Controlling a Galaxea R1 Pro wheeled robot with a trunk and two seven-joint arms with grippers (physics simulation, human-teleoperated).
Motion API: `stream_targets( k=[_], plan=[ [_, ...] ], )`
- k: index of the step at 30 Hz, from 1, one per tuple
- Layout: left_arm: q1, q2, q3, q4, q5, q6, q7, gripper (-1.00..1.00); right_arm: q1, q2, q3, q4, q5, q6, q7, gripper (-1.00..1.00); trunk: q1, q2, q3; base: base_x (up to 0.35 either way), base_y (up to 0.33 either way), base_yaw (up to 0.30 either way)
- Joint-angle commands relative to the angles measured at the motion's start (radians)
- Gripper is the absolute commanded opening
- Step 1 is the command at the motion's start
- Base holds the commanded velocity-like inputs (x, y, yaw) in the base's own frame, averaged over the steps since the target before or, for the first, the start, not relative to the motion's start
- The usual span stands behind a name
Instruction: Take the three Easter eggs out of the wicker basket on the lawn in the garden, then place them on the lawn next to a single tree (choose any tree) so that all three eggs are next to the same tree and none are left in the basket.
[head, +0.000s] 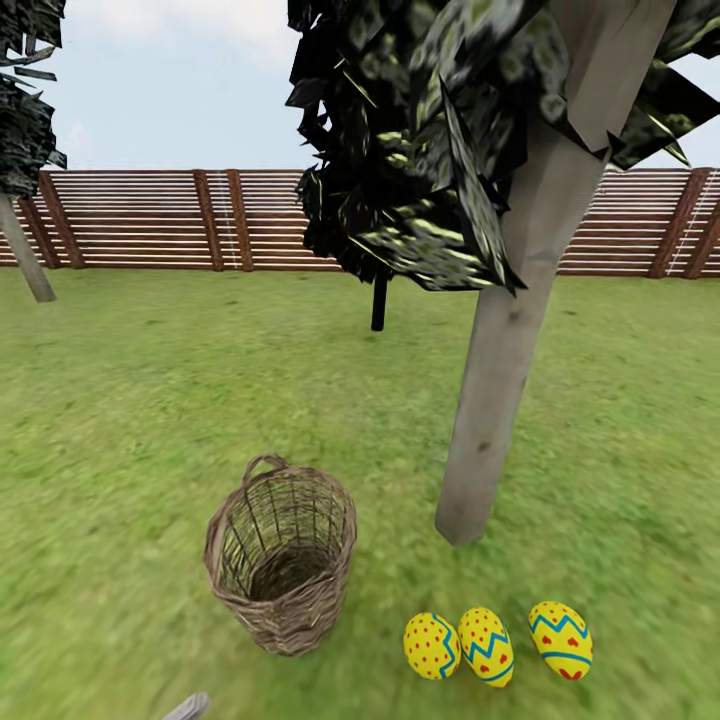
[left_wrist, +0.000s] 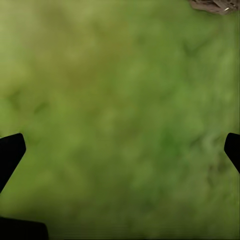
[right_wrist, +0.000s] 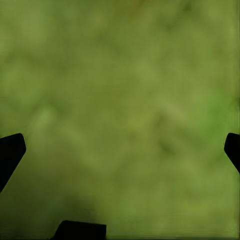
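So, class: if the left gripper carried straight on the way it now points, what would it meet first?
Most likely the lawn: the open left gripper points at bare grass, with only the wicker basket at the picture's edge. Distance to the grass is unclear.

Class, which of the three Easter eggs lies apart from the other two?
The right-hand egg, nearest the tree trunk; the other two eggs touch each other.

1. The right gripper (right_wrist: 120, 150) is hanging spread wide, its dark fingertips (right_wrist: 11, 150) showing at opposite sides.
2. Blurred green lawn (right_wrist: 125, 90) is lying beneath, nothing between the fingertips.
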Motion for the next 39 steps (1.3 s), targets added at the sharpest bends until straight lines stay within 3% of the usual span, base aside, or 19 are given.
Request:
stream_targets(
  k=[1, 7, 16, 29, 39],
  plan=[
    [0.001, 0.0, 0.003, 0.002, 0.011, 0.006, -0.002, 1.0, 0.001, 0.0, -0.009, 0.001, 0.008, -0.003, 0.003, 1.0, -0.004, 0.007, 0.002, 0.0, 0.0, 0.0],
    [0.015, -0.001, 0.002, 0.002, 0.01, 0.005, 0.033, 1.0, 0.003, 0.0, -0.009, 0.022, 0.009, -0.002, 0.003, 1.0, -0.027, 0.049, 0.021, 0.0, 0.0, 0.0],
    [0.026, -0.032, 0.001, 0.002, 0.006, -0.024, 0.117, 1.0, 0.003, 0.0, -0.009, 0.032, 0.008, -0.002, 0.003, 1.0, -0.062, 0.112, 0.049, 0.0, 0.0, 0.0],
    [0.039, -0.035, 0.001, 0.002, 0.008, -0.049, 0.124, 1.0, 0.004, 0.002, -0.009, 0.032, 0.01, -0.001, 0.005, 1.0, -0.111, 0.203, 0.089, 0.0, 0.0, 0.005],
    [0.058, -0.034, 0.001, 0.002, 0.008, -0.049, 0.124, 1.0, 0.004, 0.002, -0.01, 0.033, 0.006, -0.002, 0.005, 1.0, -0.15, 0.273, 0.107, 0.0, 0.0, 0.102]
  ],
)
